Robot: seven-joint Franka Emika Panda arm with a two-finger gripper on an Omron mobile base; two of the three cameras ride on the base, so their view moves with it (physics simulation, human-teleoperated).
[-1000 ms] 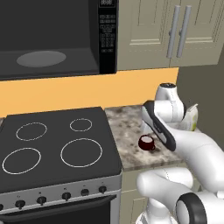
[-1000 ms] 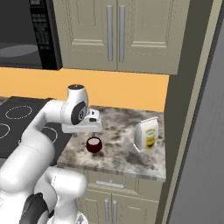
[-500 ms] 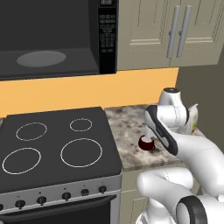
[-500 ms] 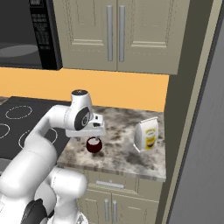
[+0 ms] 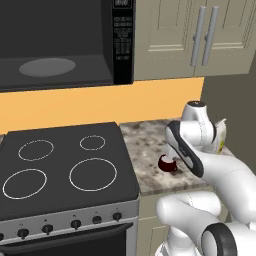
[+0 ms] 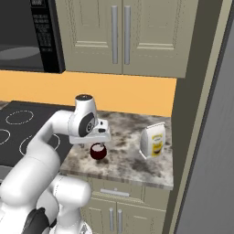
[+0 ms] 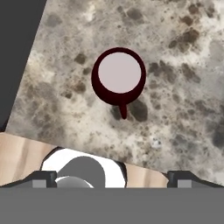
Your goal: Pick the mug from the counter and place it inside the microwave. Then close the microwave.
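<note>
while over mug (image 7: 119,76), tool (image 7: 111,177) wide, empty

Mug (image 6: 98,151) on counter (image 6: 132,160), right of stove (image 5: 65,170), below claw (image 6: 97,142).

You see the mug (image 5: 166,164) upright on the counter (image 5: 145,150), beside the stove (image 5: 65,165), arm just above it, microwave (image 5: 65,42) closed overhead.

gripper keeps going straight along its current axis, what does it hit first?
Most likely the mug: the gripper points down at the counter, and the mug's open top sits just ahead of the open fingers. It lies slightly off centre, so the fingers could meet its rim or the stone beside it.
</note>
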